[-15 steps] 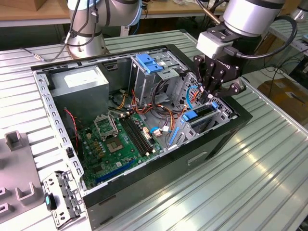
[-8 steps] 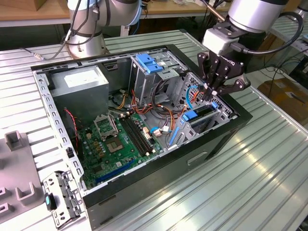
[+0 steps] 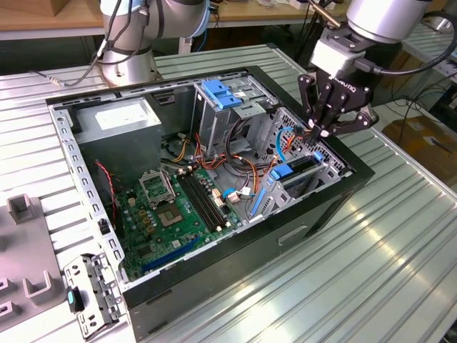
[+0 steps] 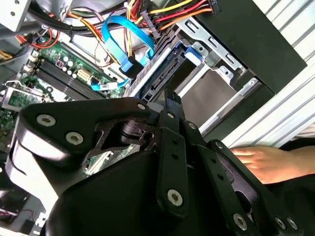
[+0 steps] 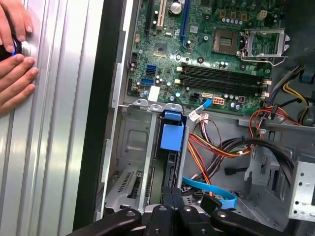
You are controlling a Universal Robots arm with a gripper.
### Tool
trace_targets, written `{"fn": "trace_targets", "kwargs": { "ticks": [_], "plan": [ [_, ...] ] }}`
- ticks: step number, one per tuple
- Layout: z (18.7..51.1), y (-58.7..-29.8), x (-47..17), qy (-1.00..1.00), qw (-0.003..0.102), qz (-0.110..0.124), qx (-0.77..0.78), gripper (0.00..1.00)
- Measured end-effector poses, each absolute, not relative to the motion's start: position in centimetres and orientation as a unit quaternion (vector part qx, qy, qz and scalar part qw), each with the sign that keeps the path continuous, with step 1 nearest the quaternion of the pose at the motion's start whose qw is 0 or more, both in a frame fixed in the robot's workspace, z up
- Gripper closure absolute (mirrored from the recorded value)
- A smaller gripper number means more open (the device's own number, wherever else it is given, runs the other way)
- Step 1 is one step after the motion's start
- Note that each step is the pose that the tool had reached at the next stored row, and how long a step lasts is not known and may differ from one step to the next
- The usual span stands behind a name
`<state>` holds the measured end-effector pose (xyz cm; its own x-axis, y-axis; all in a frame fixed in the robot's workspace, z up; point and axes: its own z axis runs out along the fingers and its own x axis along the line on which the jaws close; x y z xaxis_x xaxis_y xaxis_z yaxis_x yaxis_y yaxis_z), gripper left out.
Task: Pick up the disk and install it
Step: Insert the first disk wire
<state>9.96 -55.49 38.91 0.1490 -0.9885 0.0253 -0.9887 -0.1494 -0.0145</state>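
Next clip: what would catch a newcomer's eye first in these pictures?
An open computer case lies on a ribbed metal table, motherboard exposed. At the exterior view's right, the robot hand hangs over the bay holding the blue-railed disk. In the first wrist view, a person's fingers rest beside the case.

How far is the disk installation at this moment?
Done: the disk stands on edge inside the drive bay. In hand: nothing visibly gripped; the shut end effector sits over the disk's end. Left: seating; whether it is fully in cannot be told.
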Motion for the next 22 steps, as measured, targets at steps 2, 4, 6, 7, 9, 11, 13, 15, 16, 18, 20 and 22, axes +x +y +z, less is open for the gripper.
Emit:
{"fn": "trace_targets", "kwargs": {
  "ticks": [2,4,6,7,9,11,13,15,16,18,20,22],
  "plan": [
    [39.2,-55.5,10.0,-0.648,0.003,0.014,0.762,0.89],
    [39.2,-55.5,10.2,-0.645,0.003,0.013,0.764,0.89],
    [39.2,-55.5,10.8,-0.644,0.004,0.013,0.765,0.89],
    [39.2,-55.5,11.2,-0.644,0.004,0.013,0.765,0.89],
    [39.1,-55.4,12.4,-0.643,0.004,0.013,0.766,0.89],
    [39.0,-55.4,13.3,-0.643,0.004,0.013,0.766,0.89],
    [38.9,-55.3,14.6,-0.642,0.004,0.013,0.766,0.89],
    [38.9,-55.2,15.5,-0.642,0.004,0.012,0.766,0.89],
    [38.8,-55.1,15.9,-0.642,0.005,0.012,0.766,0.89],
    [38.8,-54.9,16.2,-0.639,0.005,0.012,0.769,0.89],
    [38.7,-54.9,16.2,-0.623,0.004,0.012,0.782,0.89],
    [38.7,-54.9,16.2,-0.604,0.004,0.012,0.797,0.89]
  ]
}}
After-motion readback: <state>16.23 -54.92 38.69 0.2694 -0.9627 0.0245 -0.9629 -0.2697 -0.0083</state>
